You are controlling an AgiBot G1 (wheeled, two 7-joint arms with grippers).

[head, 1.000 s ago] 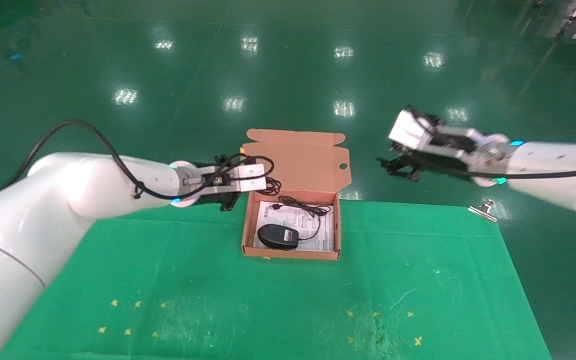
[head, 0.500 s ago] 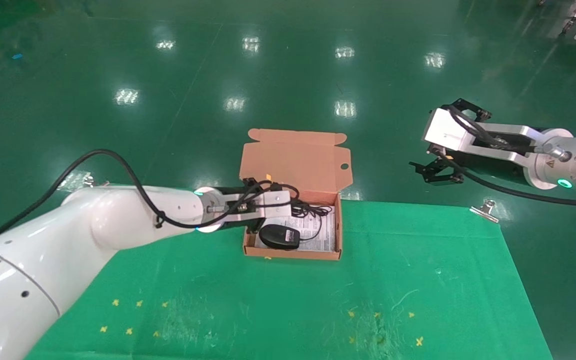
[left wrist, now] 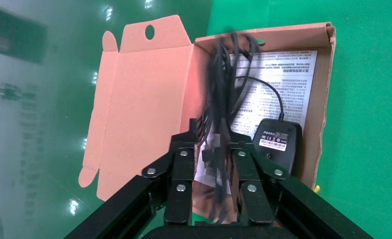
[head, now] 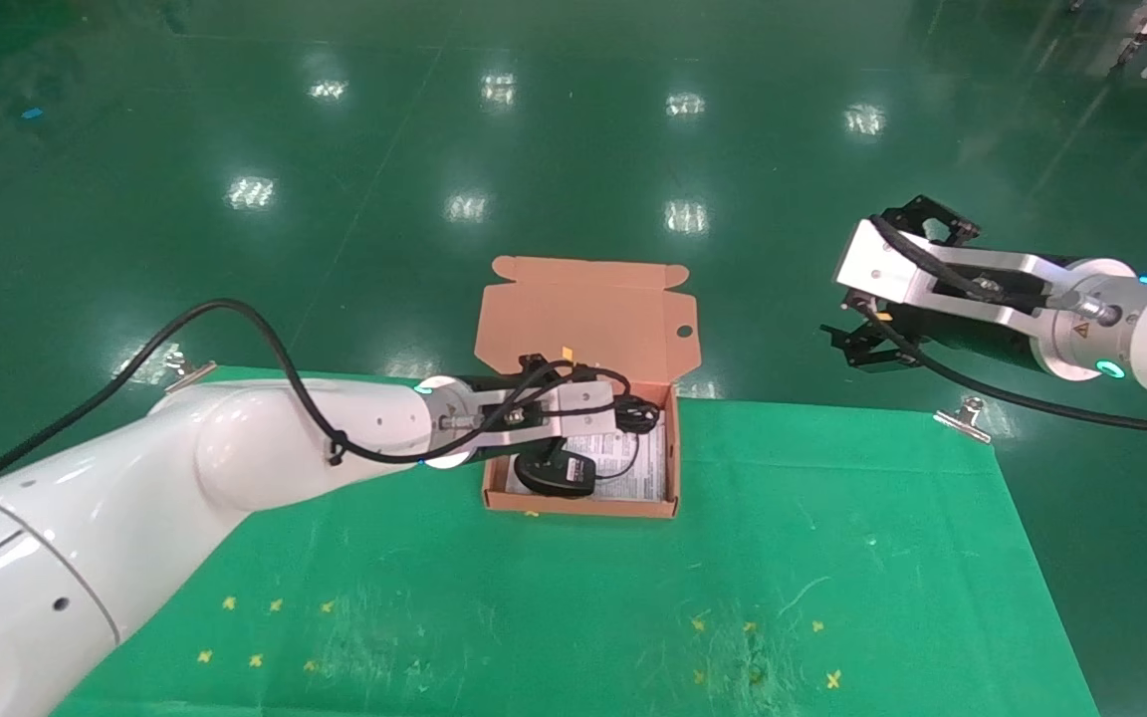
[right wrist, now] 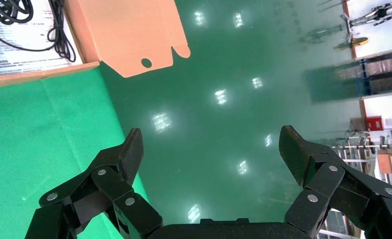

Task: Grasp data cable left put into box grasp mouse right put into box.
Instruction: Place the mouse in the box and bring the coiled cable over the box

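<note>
The salmon-orange box [head: 668,468] lies open at the table's far middle, lid [head: 588,319] tilted back. The black mouse [head: 556,474] lies inside at the near left on the white sheet, its cord trailing beside it. My left gripper [head: 633,410] reaches over the box's far part and is shut on the data cable [head: 641,413]. In the left wrist view the cable bundle [left wrist: 225,94] hangs between the fingers [left wrist: 180,164] above the sheet, next to the mouse [left wrist: 278,143]. My right gripper [head: 857,344] hangs open and empty over the floor, right of the box; it also shows in the right wrist view [right wrist: 211,144].
The green cloth [head: 573,597] covers the table, with small yellow marks near the front. Metal clips hold it at the far right edge [head: 964,416] and far left corner [head: 178,364]. Shiny green floor lies beyond. The right wrist view shows the box's corner and lid [right wrist: 129,35].
My left gripper has carried the data cable rightward from the box's far left corner to over its inside. My right arm drew back right, then stayed nearly still.
</note>
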